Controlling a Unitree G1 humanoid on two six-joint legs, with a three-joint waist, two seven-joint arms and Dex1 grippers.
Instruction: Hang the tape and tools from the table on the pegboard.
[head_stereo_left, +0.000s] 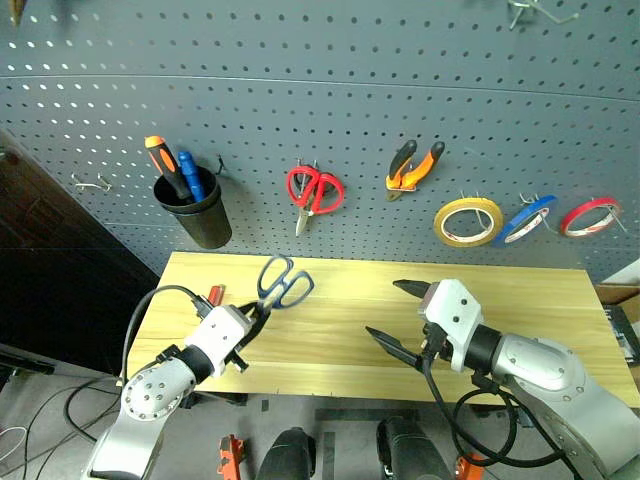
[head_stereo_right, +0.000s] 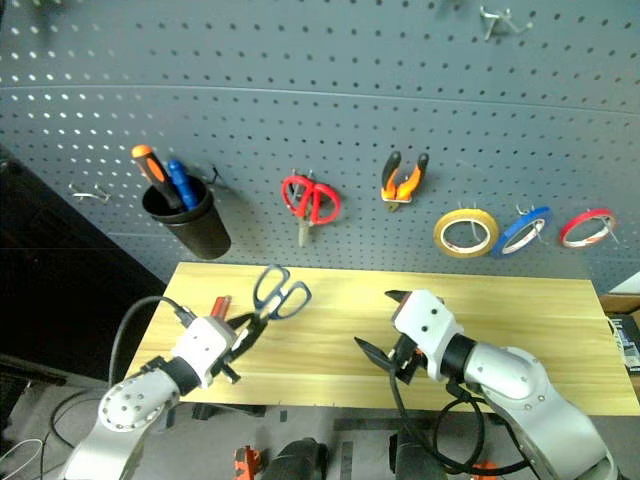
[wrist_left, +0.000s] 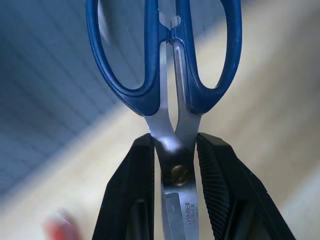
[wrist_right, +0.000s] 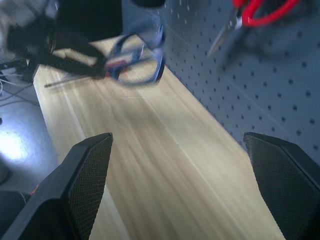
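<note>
Holding the dark-blue scissors (head_stereo_left: 283, 283) by the blades near the pivot, my left gripper (head_stereo_left: 255, 318) is clamped tight on them, handle loops raised toward the pegboard (head_stereo_left: 330, 110) and clear of the table (head_stereo_left: 540, 300). I read this as the carry step for the scissors. The red-handled screwdriver (head_stereo_left: 212, 296) lies on the table just beside the scissors, on the black cup's (head_stereo_left: 193, 213) side. The pliers (head_stereo_left: 413, 166) and blue tape (head_stereo_left: 528, 219) already hang on the pegboard. My right gripper (head_stereo_left: 393, 315) hovers above the table with its jaws spread wide, empty. Next I must find a free hook and thread one loop over it.
</note>
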